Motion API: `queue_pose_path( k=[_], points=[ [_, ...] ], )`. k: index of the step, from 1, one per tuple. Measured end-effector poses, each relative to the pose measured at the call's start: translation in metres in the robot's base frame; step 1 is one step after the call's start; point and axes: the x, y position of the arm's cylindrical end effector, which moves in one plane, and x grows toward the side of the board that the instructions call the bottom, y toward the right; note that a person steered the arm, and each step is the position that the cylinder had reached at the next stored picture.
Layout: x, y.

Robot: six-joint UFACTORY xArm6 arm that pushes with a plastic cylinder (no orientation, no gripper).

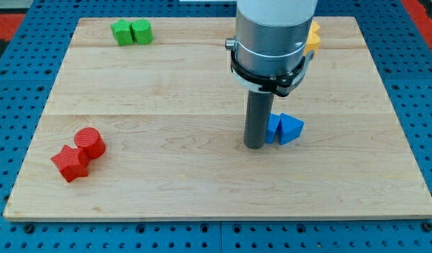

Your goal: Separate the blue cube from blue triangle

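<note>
My tip (pixel 255 146) touches blue cube (pixel 273 131) (blue triangle (pixel 291 128) adjoining).

The pale wooden board (pixel 167 176) carries two green blocks (pixel 131 32) touching near its top-left corner, a red cylinder (pixel 90 143) against a red star-shaped block (pixel 70 163) near the bottom-left corner. Right of centre a blue cube (pixel 273 129) touches a blue triangle (pixel 290 128); a yellow block (pixel 313 36) sits at the top edge

One cam, high & front-on, angled down, takes in whole wooden board (pixel 202 84) from fairly near.
</note>
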Motion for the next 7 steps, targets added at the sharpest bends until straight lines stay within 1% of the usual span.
queue_pose_path(
  k=[1, 2, 4, 5, 7],
  points=[
    [0.029, -0.021],
    [0.056, 0.001],
    [-0.008, 0.043],
    [-0.009, 0.064],
    [-0.038, 0.002]
  ],
)
